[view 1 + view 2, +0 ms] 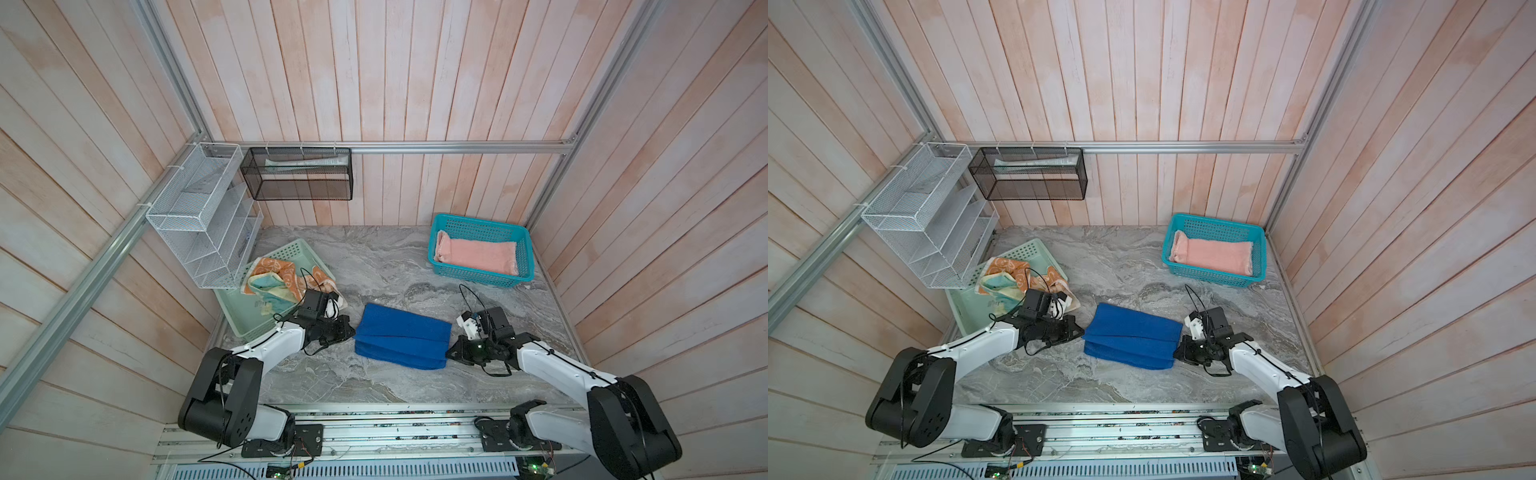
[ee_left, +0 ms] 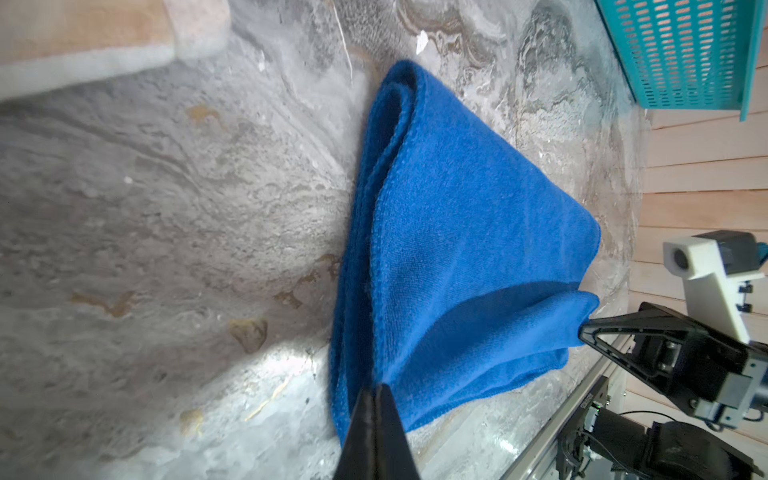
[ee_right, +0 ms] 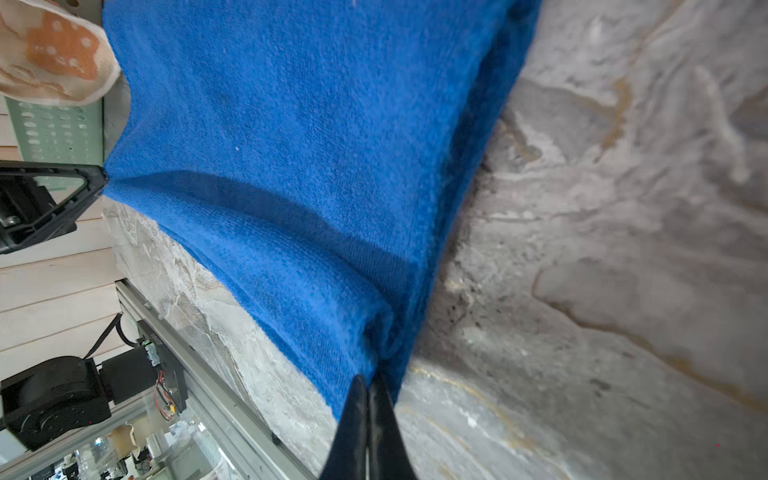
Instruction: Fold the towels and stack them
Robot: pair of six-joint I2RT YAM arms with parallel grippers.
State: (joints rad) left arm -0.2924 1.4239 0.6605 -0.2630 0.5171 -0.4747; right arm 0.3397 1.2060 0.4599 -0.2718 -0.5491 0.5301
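While my left gripper (image 1: 350,331) and right gripper (image 1: 450,353) each pinched an end of the half-folded royal-blue terry towel (image 1: 402,340) at lower centre, only the salmon-pink terry towel (image 1: 478,257) lay folded in the teal plastic basket (image 1: 482,221), upper right. The orange-and-cream towel (image 1: 272,266) and pale yellow towel (image 1: 266,287) sat crumpled at centre left — two left to fold, I judged.

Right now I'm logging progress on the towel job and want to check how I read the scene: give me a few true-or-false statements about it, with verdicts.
1. The left gripper and the right gripper are each shut on the blue towel, at opposite ends. True.
2. The salmon-pink towel lies on the table beside the teal basket. False: it lies folded inside that basket.
3. The blue towel is stacked on the salmon-pink towel. False: it rests on the marble tabletop, apart from the basket.
4. The orange-and-cream towel is bunched in the mint-green basket, spilling over its rim. True.
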